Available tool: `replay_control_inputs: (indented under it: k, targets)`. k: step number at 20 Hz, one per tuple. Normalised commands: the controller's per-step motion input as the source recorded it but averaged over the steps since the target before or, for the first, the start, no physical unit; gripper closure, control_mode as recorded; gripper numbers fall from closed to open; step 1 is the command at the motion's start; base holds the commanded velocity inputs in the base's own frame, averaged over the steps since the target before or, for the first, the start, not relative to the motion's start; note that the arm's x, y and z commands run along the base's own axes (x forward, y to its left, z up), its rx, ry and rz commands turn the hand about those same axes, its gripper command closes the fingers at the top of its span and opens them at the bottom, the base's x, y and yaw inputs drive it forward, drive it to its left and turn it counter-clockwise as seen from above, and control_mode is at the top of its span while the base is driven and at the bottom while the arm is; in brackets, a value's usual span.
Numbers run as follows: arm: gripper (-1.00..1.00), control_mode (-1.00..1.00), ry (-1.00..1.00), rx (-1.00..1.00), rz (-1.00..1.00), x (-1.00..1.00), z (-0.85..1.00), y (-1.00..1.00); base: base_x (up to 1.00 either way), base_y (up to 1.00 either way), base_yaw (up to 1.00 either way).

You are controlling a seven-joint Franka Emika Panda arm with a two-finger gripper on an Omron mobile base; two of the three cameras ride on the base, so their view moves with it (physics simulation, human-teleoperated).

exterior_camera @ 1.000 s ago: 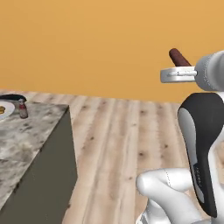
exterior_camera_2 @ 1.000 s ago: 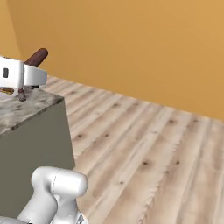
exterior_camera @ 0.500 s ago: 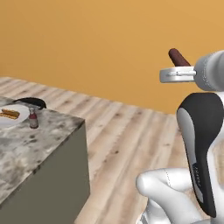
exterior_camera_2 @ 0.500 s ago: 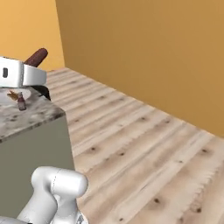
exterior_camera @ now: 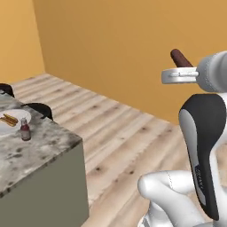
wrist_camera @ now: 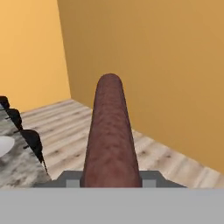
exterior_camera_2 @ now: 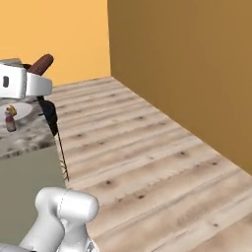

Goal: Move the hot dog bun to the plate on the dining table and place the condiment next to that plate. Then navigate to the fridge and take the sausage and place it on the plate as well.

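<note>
Brown sausage, one, apparently end effector-gripped

Brown sausage held aloft; bun on plate, condiment bottle upright beside.

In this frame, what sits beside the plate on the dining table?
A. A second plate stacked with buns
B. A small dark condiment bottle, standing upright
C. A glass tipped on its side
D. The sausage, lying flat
B: the condiment bottle stands upright on the marble table next to the plate that holds the bun; the sausage is in the gripper.
</note>
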Motion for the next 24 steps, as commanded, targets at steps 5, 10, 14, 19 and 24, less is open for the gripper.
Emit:
replay_control_inputs:
  k: [5,10,14,19,24]
  targets:
    - [1.0,1.0,0.0,0.0,0.0,0.0,0.0,0.0,0.88,-0.63,0.45]
    - [1.0,1.0,0.0,0.0,0.0,0.0,0.0,0.0,0.93,-0.61,0.45]
    - [1.0,1.0,0.0,0.0,0.0,0.0,0.0,0.0,0.96,-0.6,0.45]
    - [1.0,1.0,0.0,0.0,0.0,0.0,0.0,0.0,0.98,-0.53,0.48]
    - [1.0,1.0,0.0,0.0,0.0,0.0,0.0,0.0,0.98,-0.51,0.49]
